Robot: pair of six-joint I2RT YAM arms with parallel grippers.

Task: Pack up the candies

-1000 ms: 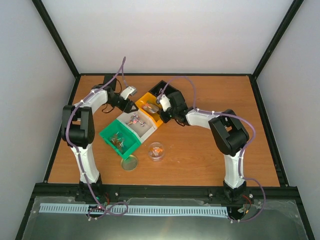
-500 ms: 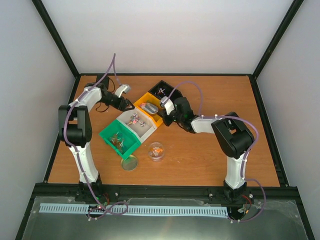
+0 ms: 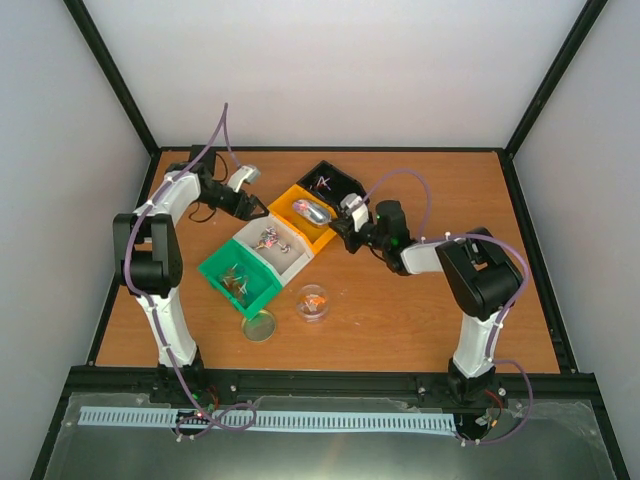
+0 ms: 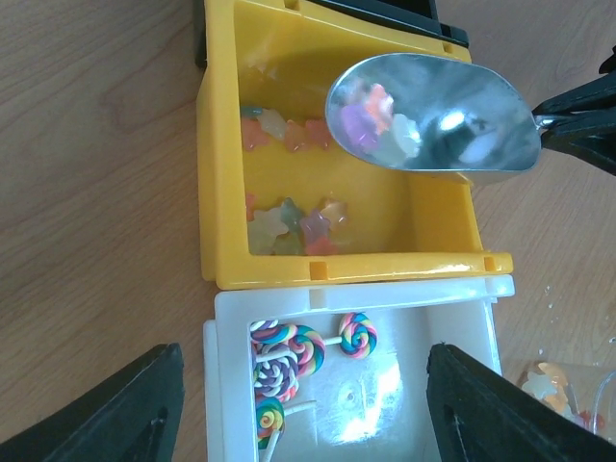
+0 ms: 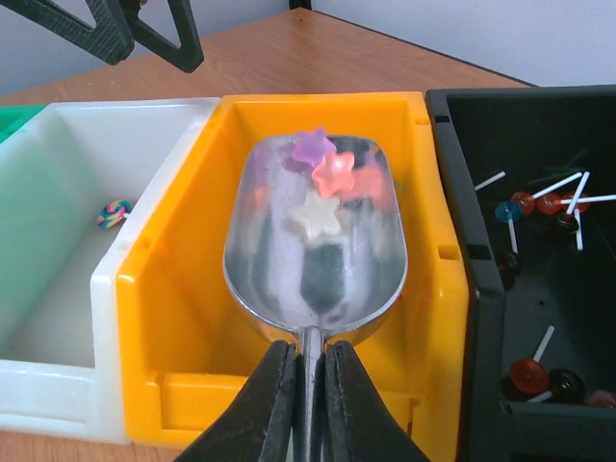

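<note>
A small heap of the candies, little stars in purple, pink, red and white, sits at the far end of the metal scoop, near the top centre of the right wrist view. More stars lie loose on the floor of the yellow bin beneath it. The scoop hangs over that bin and, as far as I can tell, does not rest on it.

The right gripper has its fingers pinched tight on the scoop's thin handle at the bottom of that frame. The scoop's long axis therefore runs straight away from the fingers, with the handle near and the loaded tip far.

From above, the scoop points toward the left of the frame and slightly up. The white bin with its lollipops sits on one side of the yellow one and the black bin on the other. A clear jar stands on the table lower in the frame, below the row of bins. Its gold lid lies near it to the lower left.

I take the jar to be where this load goes. If so, it lies off to the side of the scoop's tip rather than ahead of it, so the tip must swing round before tipping. The right arm is the nearer one.

The left gripper hovers toward the upper left with its fingers spread wide, holding nothing, well apart from the jar.
</note>
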